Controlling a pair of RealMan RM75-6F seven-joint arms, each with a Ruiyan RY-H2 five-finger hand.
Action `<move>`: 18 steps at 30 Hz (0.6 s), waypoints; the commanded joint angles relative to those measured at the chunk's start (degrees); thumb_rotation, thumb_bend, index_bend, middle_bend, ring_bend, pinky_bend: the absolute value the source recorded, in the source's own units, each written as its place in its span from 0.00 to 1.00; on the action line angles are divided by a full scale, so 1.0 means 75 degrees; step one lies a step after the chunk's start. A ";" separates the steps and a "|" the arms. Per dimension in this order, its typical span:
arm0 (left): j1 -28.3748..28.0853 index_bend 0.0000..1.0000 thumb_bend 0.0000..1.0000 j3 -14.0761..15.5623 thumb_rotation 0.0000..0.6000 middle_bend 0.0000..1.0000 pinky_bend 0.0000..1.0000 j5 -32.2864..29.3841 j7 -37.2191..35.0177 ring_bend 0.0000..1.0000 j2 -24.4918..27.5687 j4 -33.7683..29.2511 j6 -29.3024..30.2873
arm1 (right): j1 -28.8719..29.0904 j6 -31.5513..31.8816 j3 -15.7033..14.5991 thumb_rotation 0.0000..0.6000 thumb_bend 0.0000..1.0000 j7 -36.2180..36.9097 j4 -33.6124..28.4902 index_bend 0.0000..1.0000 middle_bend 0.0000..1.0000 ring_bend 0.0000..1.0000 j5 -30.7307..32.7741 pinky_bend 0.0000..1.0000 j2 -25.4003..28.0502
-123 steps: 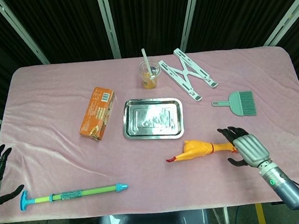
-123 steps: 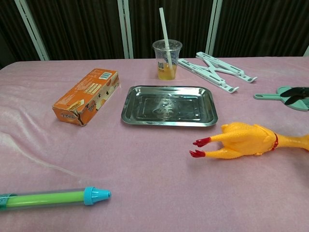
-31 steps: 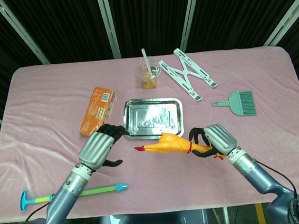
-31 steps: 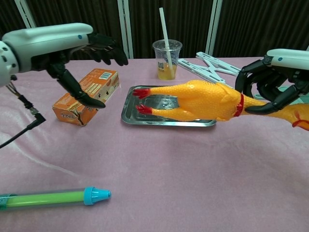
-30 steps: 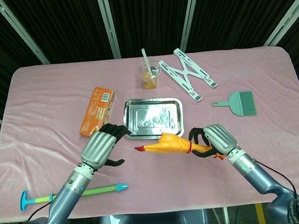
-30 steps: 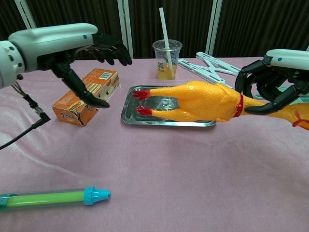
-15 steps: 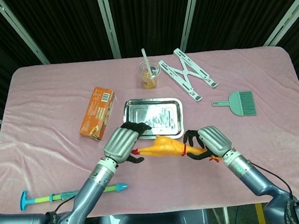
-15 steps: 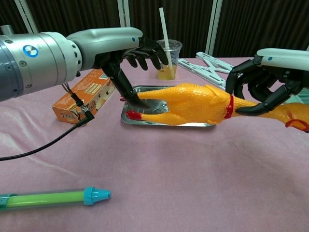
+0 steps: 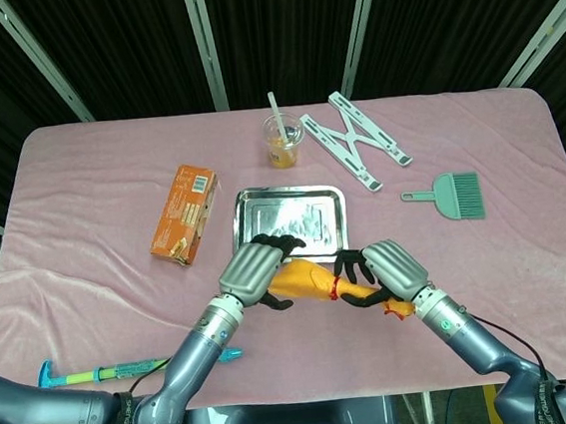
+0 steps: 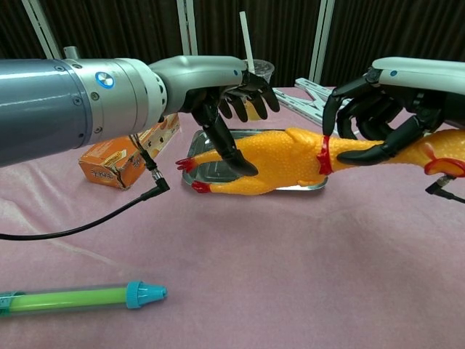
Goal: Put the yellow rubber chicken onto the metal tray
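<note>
The yellow rubber chicken (image 9: 305, 282) hangs in the air near the metal tray's (image 9: 305, 216) front edge, red feet pointing left. My right hand (image 9: 379, 273) grips its neck by the red collar. My left hand (image 9: 259, 271) reaches over its body with fingers spread, the thumb lying against its side. In the chest view the chicken (image 10: 283, 163) covers the tray's (image 10: 197, 149) front part, with the left hand (image 10: 232, 102) above it and the right hand (image 10: 378, 109) wrapped round the neck.
An orange box (image 9: 185, 213) lies left of the tray. Behind it stand a cup with a straw (image 9: 282, 140) and a white folding stand (image 9: 356, 140). A teal brush (image 9: 449, 196) lies at the right. A green and blue tube toy (image 9: 137, 366) lies near the front edge.
The right hand has carried the chicken further left. The left hand has come in over the chicken's body, its thumb now against the side.
</note>
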 commanded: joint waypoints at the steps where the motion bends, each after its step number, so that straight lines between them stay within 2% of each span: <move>1: -0.0091 0.19 0.07 0.0032 1.00 0.18 0.17 -0.0062 -0.0031 0.19 -0.0021 0.0040 0.0050 | 0.0010 0.0009 0.0015 1.00 0.50 0.0091 -0.0083 0.84 0.68 0.75 -0.0014 0.85 0.0036; 5: -0.0230 0.20 0.08 0.0051 1.00 0.18 0.17 -0.0145 -0.0097 0.19 -0.0045 0.0099 0.0112 | 0.0018 0.0015 0.0008 1.00 0.49 0.0292 -0.0188 0.84 0.68 0.75 -0.0080 0.85 0.0096; 11: -0.0422 0.26 0.22 0.0108 1.00 0.19 0.17 -0.0278 -0.0162 0.19 -0.0098 0.0116 0.0169 | 0.0045 0.0029 -0.0015 1.00 0.49 0.0423 -0.0272 0.84 0.68 0.75 -0.0200 0.85 0.0152; 15: -0.0487 0.36 0.35 0.0165 1.00 0.23 0.18 -0.0267 -0.0232 0.20 -0.0100 0.0089 0.0226 | 0.0056 0.0020 -0.0039 1.00 0.50 0.0470 -0.0298 0.84 0.68 0.75 -0.0229 0.85 0.0176; 18: -0.0538 0.50 0.45 0.0208 0.99 0.32 0.18 -0.0299 -0.0291 0.25 -0.0134 0.0123 0.0262 | 0.0062 0.0025 -0.0058 1.00 0.50 0.0519 -0.0294 0.84 0.68 0.75 -0.0260 0.85 0.0185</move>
